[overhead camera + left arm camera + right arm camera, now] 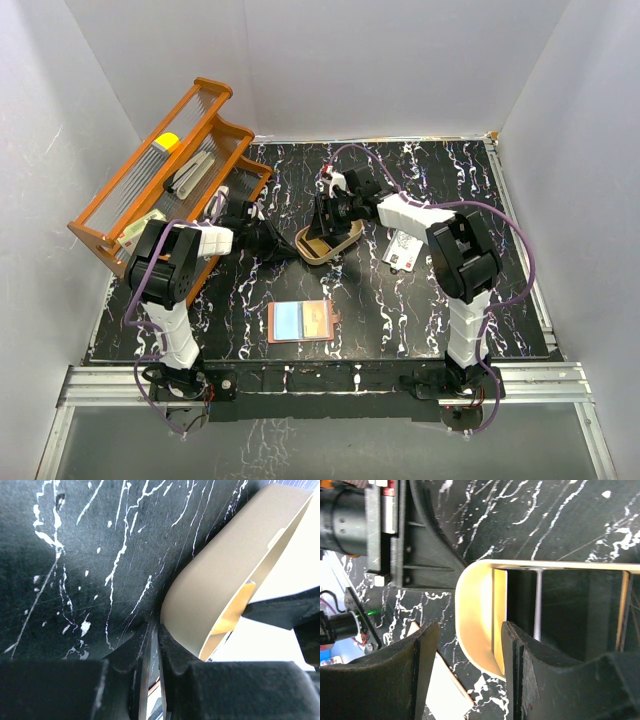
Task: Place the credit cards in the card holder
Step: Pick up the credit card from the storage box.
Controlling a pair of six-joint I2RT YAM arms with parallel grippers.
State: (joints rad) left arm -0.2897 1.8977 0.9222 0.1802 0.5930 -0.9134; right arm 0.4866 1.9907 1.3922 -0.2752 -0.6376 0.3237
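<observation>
The card holder (300, 322) lies open on the near middle of the table, with pale blue and orange cards showing inside it. A white credit card (403, 250) with red print lies to the right of the tan oval tray (312, 252). My left gripper (287, 246) is shut and empty, low on the table against the tray's left outer wall (210, 585); its fingertips (155, 627) leave only a hairline gap. My right gripper (327, 216) is open above the tray, and its fingers (467, 630) straddle the tray's rounded end wall (475, 645).
A large orange wire rack (165, 175) holding several items stands at the back left, beside the left arm. A white flat piece (445, 692) with a tan edge lies on the table under my right gripper's left finger. White walls enclose the table.
</observation>
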